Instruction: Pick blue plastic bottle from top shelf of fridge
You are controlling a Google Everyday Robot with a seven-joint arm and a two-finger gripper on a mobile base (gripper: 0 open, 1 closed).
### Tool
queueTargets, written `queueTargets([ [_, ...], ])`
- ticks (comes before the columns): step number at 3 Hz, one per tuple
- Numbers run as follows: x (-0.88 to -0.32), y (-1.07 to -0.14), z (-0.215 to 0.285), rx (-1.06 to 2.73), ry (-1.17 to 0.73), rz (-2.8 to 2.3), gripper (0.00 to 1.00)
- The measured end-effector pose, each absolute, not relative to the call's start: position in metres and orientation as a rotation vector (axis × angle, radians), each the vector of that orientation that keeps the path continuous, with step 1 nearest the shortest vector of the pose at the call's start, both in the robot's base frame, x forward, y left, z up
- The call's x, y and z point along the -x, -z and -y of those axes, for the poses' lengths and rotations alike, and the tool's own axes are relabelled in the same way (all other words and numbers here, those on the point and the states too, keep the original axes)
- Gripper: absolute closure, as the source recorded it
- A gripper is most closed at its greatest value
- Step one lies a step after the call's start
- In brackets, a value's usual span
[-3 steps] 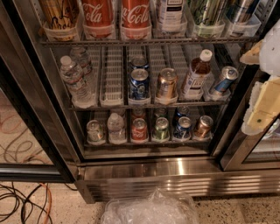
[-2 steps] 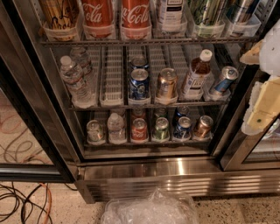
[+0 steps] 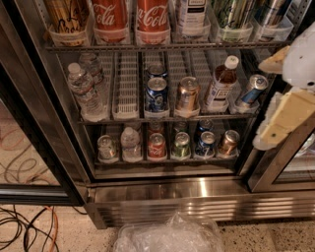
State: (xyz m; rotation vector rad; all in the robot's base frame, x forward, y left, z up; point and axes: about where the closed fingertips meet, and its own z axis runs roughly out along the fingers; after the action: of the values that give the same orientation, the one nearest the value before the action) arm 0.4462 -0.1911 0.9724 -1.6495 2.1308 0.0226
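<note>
The fridge [image 3: 162,199] stands open in front of me, with wire racks and a ribbed steel base. Its top shelf [image 3: 162,47] runs along the upper edge of the view, lined mostly with cans in clear lane trays. The blue plastic bottle [image 3: 192,15] stands there, right of two red Coca-Cola cans [image 3: 130,17]. Only its lower body with the pale label and dark lettering shows; its cap is out of view. My gripper [image 3: 283,106] hangs at the right edge, close to the camera, lower than the top shelf and to the right of the bottle, holding nothing I can see.
The middle rack holds water bottles [image 3: 86,86], cans [image 3: 157,93] and a small white-capped brown bottle [image 3: 221,83]. The bottom rack holds several cans [image 3: 182,145]. A dark door frame [image 3: 34,128] stands at left. Crumpled clear plastic [image 3: 170,236] and cables [image 3: 24,226] lie on the floor.
</note>
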Motion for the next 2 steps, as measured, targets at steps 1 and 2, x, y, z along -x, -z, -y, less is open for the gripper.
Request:
queueTargets([
  [1, -0.45, -0.977, 0.161, 1.484, -0.163, -2.029, 0.0],
  [2, -0.455, -0.986, 0.137, 1.339, -0.307, -1.931, 0.0],
])
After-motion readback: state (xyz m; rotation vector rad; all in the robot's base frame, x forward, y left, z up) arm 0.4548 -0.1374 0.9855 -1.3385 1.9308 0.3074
